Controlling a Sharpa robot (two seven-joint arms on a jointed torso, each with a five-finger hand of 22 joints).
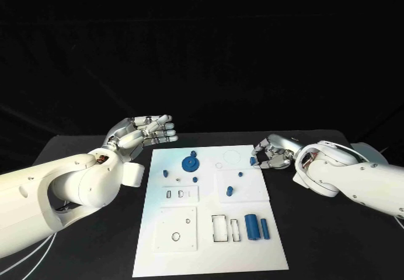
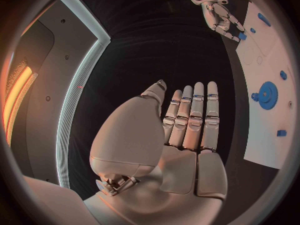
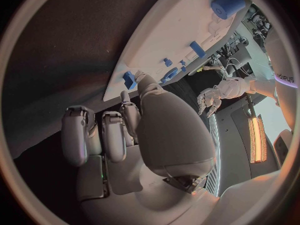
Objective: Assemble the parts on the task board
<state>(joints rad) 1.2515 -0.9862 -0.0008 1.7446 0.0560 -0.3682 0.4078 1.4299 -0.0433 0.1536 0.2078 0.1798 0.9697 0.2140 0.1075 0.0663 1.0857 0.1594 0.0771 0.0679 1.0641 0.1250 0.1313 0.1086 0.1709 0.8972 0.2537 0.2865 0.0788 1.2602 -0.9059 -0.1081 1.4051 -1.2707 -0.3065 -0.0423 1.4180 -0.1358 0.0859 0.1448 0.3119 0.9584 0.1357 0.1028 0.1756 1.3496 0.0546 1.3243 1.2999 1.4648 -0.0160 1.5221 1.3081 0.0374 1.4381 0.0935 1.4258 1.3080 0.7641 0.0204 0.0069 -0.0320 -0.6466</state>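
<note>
The white task board [image 1: 211,233] lies in the middle of the black table. On its far part sits a blue gear [image 1: 191,163] with small blue parts [image 1: 165,172] around it. Two blue cylinders [image 1: 257,227] lie near its front right. My right hand [image 1: 274,153] hovers at the board's far right edge and pinches a small blue part [image 1: 253,160] between thumb and finger; the right wrist view shows this part [image 3: 129,80] at the fingertips. My left hand [image 1: 143,133] is raised left of the board's far corner, fingers stretched out straight, holding nothing [image 2: 187,130].
The board has several cut-out slots [image 1: 219,227] and round holes [image 1: 176,236] in its near half. Black table surface [image 1: 337,245] stretches on both sides of the board. My bulky white forearms [image 1: 76,186] reach in over the table's left and right parts.
</note>
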